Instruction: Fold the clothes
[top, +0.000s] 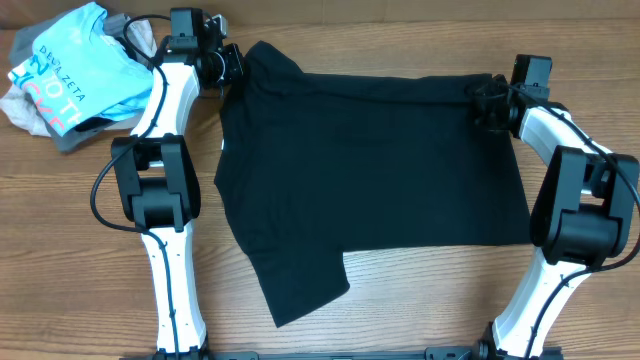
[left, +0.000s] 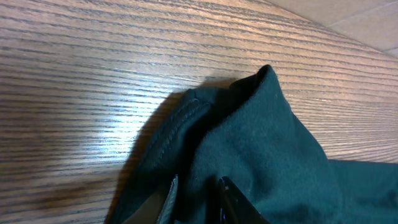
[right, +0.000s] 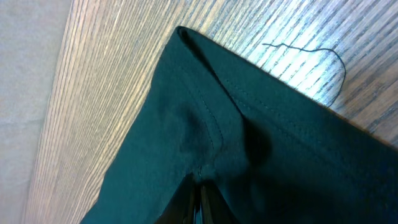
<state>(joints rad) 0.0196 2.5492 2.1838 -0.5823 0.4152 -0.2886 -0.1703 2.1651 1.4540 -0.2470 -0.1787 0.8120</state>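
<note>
While the clothes (top: 370, 170) lie spread on the surface (top: 420, 300), left jaws are still part open at one far corner, right jaws clamp the other; either thin hem may slip during lifting, skewing the fold.

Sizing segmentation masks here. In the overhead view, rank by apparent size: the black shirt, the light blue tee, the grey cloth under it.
1. black shirt, by far the largest.
2. light blue tee, crumpled.
3. grey cloth, only edges showing; the rest is hidden, so its true size is unsure.
</note>
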